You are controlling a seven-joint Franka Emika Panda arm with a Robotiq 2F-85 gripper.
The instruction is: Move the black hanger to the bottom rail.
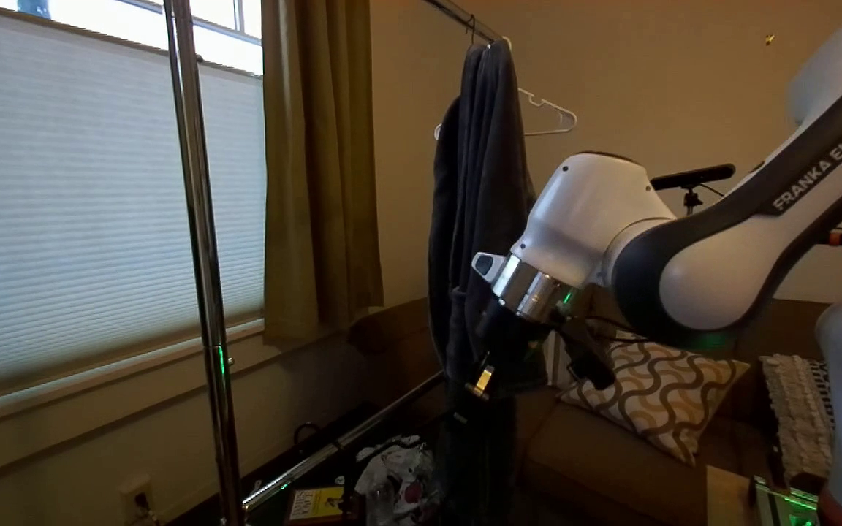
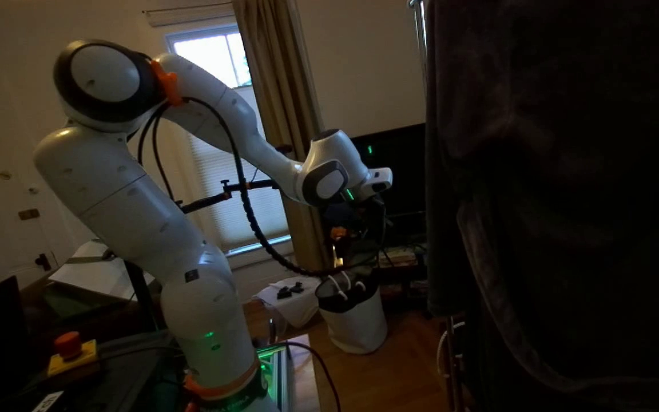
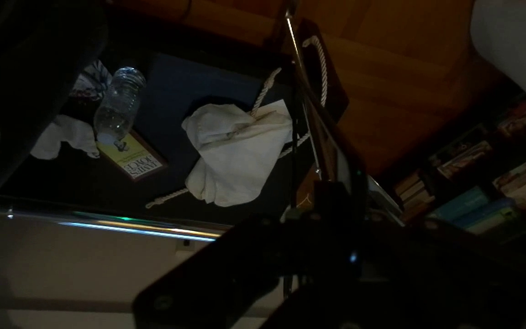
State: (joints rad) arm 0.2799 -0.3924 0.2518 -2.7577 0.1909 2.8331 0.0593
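The black hanger (image 1: 308,424) seems to show as a thin dark hook just beside the bottom rail (image 1: 304,466), its body lost in shadow; hanging it there is probably the step in hand. The Robotiq gripper (image 1: 478,387) stands higher than the rail, its fingers close together but too dark to tell whether they are clamped on the hanger. If gripped, ease the hook squarely over the rail, away from the long grey garment (image 1: 490,168) by its far end, releasing once it bears.
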